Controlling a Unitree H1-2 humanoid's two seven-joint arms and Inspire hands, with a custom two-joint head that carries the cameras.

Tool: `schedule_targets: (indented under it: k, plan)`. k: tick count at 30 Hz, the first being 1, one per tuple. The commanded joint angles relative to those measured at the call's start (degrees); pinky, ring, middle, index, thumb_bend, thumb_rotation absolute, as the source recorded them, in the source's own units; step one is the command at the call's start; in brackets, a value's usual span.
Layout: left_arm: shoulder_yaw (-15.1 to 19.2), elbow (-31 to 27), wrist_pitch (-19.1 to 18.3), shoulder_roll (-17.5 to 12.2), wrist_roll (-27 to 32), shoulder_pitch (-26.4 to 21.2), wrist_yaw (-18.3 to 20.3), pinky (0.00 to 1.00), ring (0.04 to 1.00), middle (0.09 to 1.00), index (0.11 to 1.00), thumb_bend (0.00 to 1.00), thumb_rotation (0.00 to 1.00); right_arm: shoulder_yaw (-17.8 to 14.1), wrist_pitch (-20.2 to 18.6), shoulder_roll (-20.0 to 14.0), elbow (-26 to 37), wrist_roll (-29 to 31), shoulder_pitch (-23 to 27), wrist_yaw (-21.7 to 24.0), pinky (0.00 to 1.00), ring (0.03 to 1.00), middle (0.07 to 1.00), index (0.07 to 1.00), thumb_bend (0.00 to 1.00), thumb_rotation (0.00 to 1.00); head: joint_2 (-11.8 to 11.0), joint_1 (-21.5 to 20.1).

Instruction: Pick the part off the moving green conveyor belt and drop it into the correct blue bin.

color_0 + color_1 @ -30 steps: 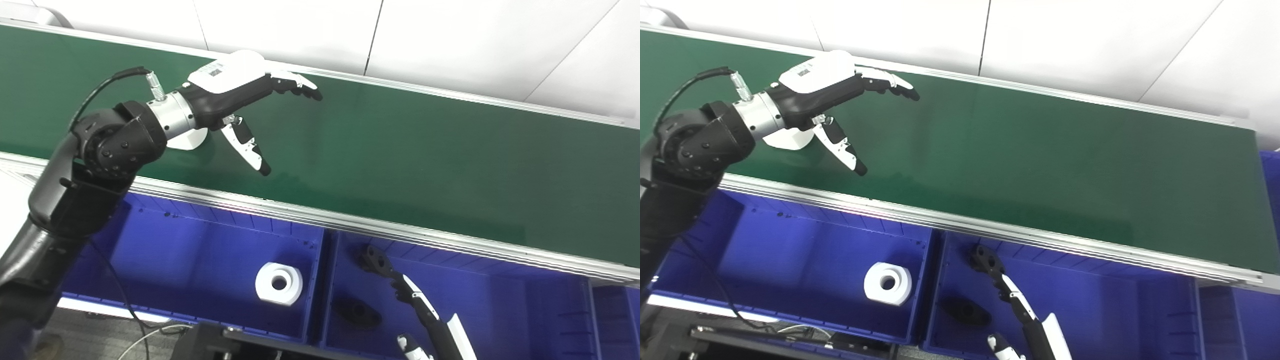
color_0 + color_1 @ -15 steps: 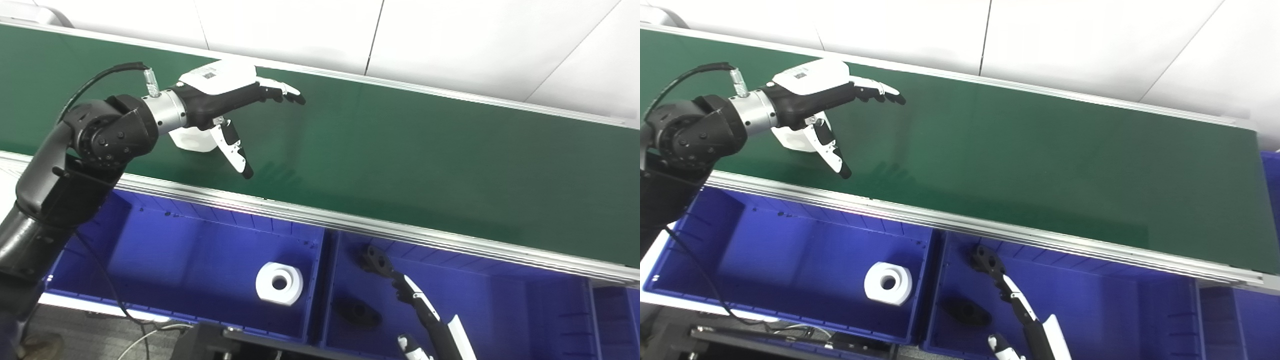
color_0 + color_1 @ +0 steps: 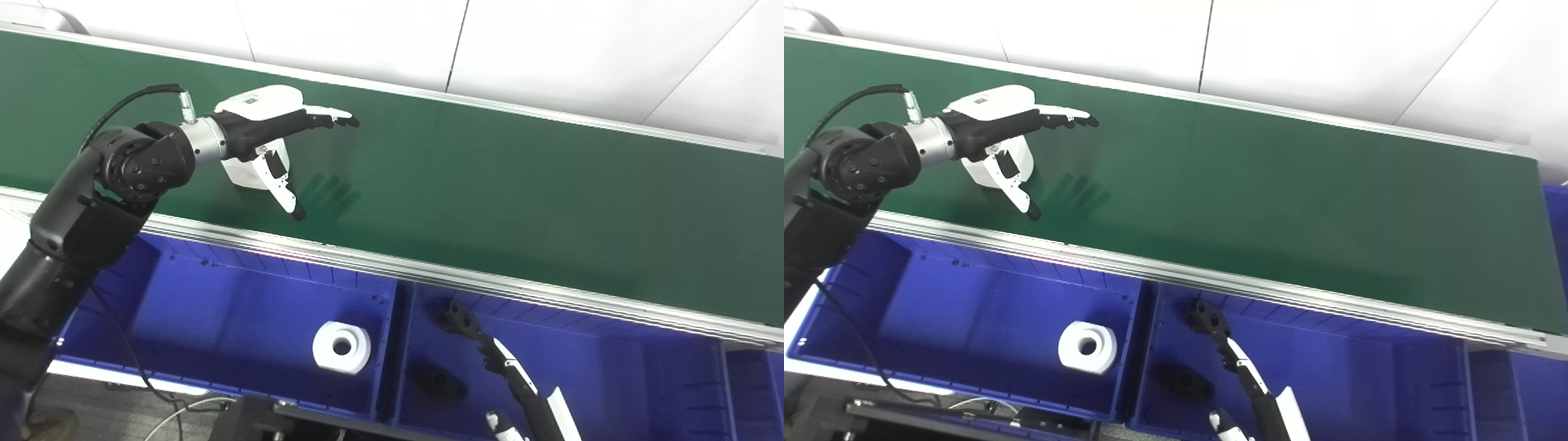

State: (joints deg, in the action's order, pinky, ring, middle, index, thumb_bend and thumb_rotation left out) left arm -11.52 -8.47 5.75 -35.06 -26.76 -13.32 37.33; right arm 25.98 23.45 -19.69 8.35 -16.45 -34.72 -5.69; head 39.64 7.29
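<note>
The robot's black-and-white left hand (image 3: 269, 131) reaches out over the left stretch of the long green conveyor belt (image 3: 490, 190), its fingers (image 3: 334, 116) held straight and spread away from the thumb (image 3: 283, 193), which angles down toward the belt's near edge. The hand is wide open and grips nothing. Directly under its palm, between fingers and thumb, sits the white plastic part (image 3: 999, 166), resting on the belt and partly hidden by the hand; whether the hand touches it cannot be told. A black cable (image 3: 125, 104) loops up from the left wrist. Along the belt's near side runs a ribbed aluminium rail (image 3: 429, 275), and below it stand the blue plastic bins. The left blue bin (image 3: 202, 294) holds a white ring-shaped part with a round centre hole (image 3: 341, 346). The right blue bin (image 3: 643, 380) holds two black parts, one flat oval piece (image 3: 438, 383) on the floor and one perforated piece (image 3: 459, 320) near the back wall. The right hand (image 3: 520, 404) pokes up from the bottom edge inside that right bin, one finger pointing toward the perforated piece; too little of it shows to tell its state.
</note>
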Motion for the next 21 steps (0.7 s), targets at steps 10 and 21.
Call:
schedule_targets:
  k: [10,21]
  plan:
    - [-1.11,0.41,3.63,-1.40,0.56,-3.86,-1.39,0.86,0.935,0.963,0.973,1.00,0.27,0.54,3.44,-0.06,0.83,-0.03,-1.35,-1.96,0.85,0.905,0.932,0.919,0.58,1.00,0.09,-0.32]
    - [-1.88,1.49,3.25,-0.76,1.97,-5.27,-0.73,0.87,0.919,0.937,0.955,1.00,0.25,0.80,3.47,0.30,0.61,-0.39,-1.30,-2.12,0.85,0.906,0.933,0.919,0.57,1.00,-0.15,-0.75]
